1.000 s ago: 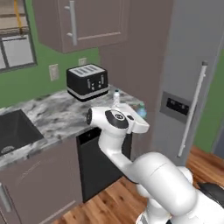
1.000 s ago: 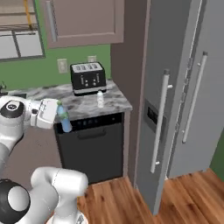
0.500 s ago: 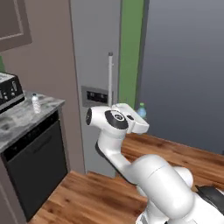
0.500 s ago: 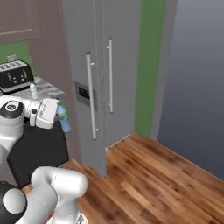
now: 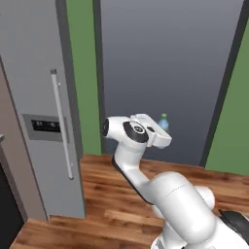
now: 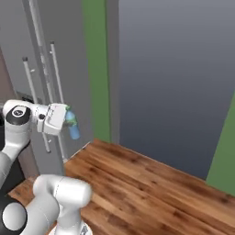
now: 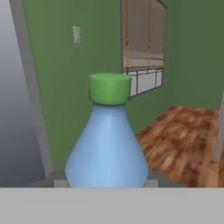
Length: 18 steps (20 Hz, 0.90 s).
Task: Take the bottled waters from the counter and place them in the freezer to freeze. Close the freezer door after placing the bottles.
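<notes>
Green walls and warm, streaky wood-plank flooring (image 6: 151, 183) surround you, with a broad, flat grey-blue panel (image 5: 165, 73) straight ahead, matte and featureless between darker frame strips. Off to the left side of the left base view stands the fridge (image 5: 34, 58), smooth brushed grey, with the freezer door (image 5: 46, 160) open; you can see its long pale vertical bar handle (image 5: 62, 126) and the small dark dispenser panel (image 5: 44, 126).

Your gripper (image 6: 69, 123) is pinched on the blue-tinted bottle (image 7: 107, 144), carried in the air in front of the arm, well apart from the fridge. Up close in the hand view, the bottle is translucent pale blue plastic, glossy and smooth, flaring from a narrow neck into a rounded, cone-like shoulder. Its cap (image 7: 109, 89) reads green here, a short plain cylinder with a flat top. From the right base view the bottle is nearly upright, cap up. Beyond it you can make out a window with a drawn blind (image 7: 142, 39).
</notes>
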{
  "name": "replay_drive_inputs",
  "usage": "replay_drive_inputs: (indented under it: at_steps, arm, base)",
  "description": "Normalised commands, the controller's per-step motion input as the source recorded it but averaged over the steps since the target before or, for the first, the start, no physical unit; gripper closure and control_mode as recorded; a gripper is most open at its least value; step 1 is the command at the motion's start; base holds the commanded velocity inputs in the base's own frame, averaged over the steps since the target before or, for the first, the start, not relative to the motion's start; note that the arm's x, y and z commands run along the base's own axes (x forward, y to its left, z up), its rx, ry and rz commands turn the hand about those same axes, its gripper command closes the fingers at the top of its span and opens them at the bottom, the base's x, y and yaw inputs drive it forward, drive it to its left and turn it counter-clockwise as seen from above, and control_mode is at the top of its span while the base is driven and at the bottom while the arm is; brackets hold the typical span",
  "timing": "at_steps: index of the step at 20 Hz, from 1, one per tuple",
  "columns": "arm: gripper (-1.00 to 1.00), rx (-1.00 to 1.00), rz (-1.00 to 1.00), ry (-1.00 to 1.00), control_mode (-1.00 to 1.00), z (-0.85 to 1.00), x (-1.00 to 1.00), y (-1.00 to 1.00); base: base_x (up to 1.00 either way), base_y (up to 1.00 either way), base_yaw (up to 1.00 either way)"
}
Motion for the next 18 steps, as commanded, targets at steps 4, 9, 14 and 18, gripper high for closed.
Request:
replay_drive_inputs:
  at_steps: [4,9,14,18]
  arm:
    - [1.0,0.0,0.0,0.0,1.0,0.0,0.0,0.0]
    - [1.0,0.0,0.0,0.0,1.0,0.0,0.0,0.0]
    - [1.0,0.0,0.0,0.0,1.0,0.0,0.0,0.0]
    - [1.0,0.0,0.0,0.0,1.0,0.0,0.0,0.0]
  base:
    - [1.0,-0.52,-0.06]
    - [1.0,-0.47,-0.04]
    - [0.99,-0.51,0.0]
    - [0.63,-0.47,0.26]
